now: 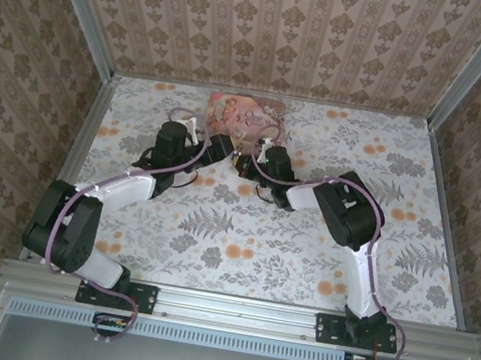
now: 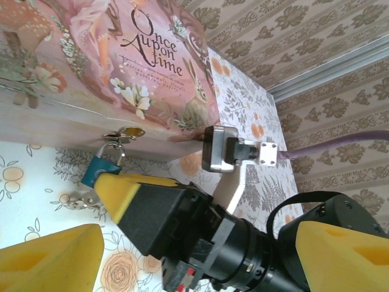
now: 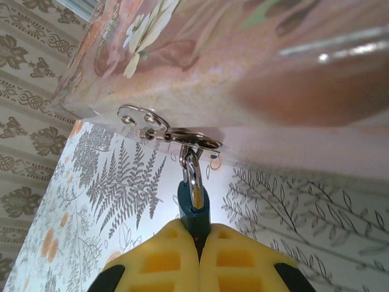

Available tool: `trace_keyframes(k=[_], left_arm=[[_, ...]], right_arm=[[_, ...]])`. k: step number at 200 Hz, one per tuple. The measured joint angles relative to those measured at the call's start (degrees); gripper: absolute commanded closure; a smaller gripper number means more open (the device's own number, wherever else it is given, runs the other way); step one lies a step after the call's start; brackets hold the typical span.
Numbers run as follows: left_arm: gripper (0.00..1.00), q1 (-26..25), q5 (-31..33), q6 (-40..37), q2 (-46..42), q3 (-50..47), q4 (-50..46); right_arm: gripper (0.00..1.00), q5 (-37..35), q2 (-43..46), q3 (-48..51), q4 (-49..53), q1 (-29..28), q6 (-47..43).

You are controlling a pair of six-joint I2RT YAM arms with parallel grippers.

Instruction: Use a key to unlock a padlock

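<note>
Right gripper [image 3: 197, 243] clamped on the small teal metal padlock [image 3: 193, 213].
Left gripper [image 1: 220, 147] stands open close by. The padlock hangs from the silver hasp [image 3: 182, 137] of the pink illustrated rectangular tin [image 3: 255, 67]; what may be the thin silvery metal key [image 2: 78, 201] lies just beside it.

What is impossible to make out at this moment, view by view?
Padlock keyhole: right wrist view, buried between the pads of the shut right end effector.
Key, left wrist view: a silvery sliver, half behind that end effector's finger; shape unreadable.
Padlock, top view: too small, crowded by both wrists.
</note>
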State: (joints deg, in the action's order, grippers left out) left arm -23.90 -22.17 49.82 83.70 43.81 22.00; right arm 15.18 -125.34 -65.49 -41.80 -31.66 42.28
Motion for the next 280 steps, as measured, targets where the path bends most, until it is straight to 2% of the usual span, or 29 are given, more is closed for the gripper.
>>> trace_keyframes(k=[64,143,207,280], left_arm=[[0.18,-0.42,-4.20,-1.20,-0.07,-5.35,-0.70],[0.38,-3.54,-6.58,-1.07,-2.01,-14.53,1.90],[0.49,-4.22,-7.43,4.52,9.27,-15.96,17.05],[0.59,-4.15,-5.20,13.00,20.52,-16.65,35.74]], right_arm=[[1.00,5.53,6.14,8.50,-0.66,0.42,2.80],[1.00,9.66,6.51,14.62,-10.84,0.48,14.14],[1.00,10.93,6.32,15.67,-13.51,0.48,19.34],[1.00,11.26,6.32,16.41,-14.86,0.48,20.26]])
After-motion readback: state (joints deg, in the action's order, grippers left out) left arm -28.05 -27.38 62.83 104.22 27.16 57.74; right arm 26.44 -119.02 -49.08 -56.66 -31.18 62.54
